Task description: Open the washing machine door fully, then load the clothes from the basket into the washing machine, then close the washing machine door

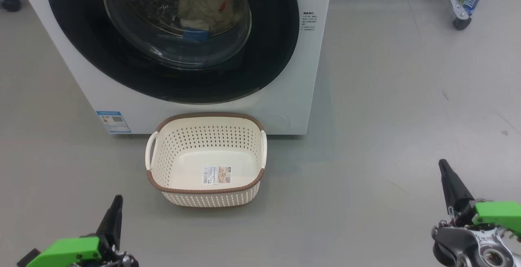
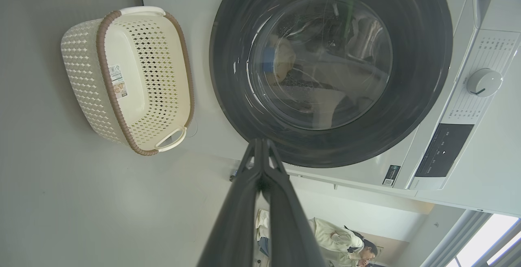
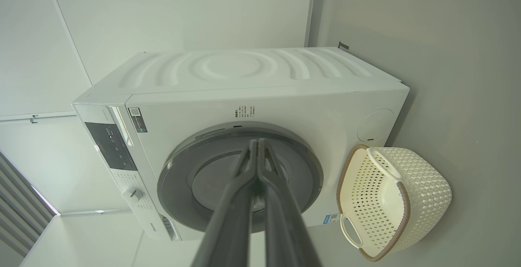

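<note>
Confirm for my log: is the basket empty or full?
Empty. The basket shows a bare floor and its label; the clothes sit behind the door glass.

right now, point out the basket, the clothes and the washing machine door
the basket (image 1: 187,168), head view, bare inner floor
the clothes (image 1: 202,5), head view, cream fabric behind the glass
the washing machine door (image 1: 273,43), head view, right side of black ring

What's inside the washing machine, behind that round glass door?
Through the washing machine door window you can see the clothes: a cream bundle with a carrot motif and a blue patch. The black ring and reflections hide the rest of the drum.
</note>
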Tool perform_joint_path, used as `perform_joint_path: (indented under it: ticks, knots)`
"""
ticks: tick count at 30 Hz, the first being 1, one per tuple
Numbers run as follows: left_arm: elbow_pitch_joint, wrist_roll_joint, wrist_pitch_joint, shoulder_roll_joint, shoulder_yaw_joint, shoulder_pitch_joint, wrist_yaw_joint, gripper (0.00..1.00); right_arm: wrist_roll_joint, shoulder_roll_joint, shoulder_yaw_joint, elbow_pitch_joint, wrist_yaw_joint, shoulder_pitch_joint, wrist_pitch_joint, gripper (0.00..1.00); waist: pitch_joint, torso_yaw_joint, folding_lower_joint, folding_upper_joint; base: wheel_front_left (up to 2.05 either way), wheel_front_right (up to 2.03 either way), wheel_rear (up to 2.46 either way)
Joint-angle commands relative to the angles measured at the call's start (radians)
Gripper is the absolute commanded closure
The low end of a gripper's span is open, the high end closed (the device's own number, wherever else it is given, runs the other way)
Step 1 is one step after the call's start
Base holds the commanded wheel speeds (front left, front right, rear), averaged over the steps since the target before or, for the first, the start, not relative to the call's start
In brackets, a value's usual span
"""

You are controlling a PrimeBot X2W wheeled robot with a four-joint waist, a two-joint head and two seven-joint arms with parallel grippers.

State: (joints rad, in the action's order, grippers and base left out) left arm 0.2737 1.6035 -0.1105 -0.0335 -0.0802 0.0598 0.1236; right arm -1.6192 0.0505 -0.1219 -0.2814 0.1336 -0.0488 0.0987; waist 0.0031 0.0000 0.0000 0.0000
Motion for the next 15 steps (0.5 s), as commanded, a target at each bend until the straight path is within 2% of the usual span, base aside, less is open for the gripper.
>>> perform_joint_path:
  ticks: [1, 15]
  knots:
    - [-0.029, 0.005, -0.003, -0.017, -0.034, 0.048, 0.007, 1.00, 0.004, 0.006, 0.016, 0.037, -0.003, -0.058, 0.008, 1.00, 0.000, 0.000, 0.0000, 0.0000, 0.00, 0.00, 0.00]
    - [-0.029, 0.005, -0.003, -0.017, -0.033, 0.048, 0.007, 1.00, 0.005, 0.005, 0.015, 0.037, -0.003, -0.058, 0.009, 1.00, 0.000, 0.000, 0.0000, 0.0000, 0.00, 0.00, 0.00]
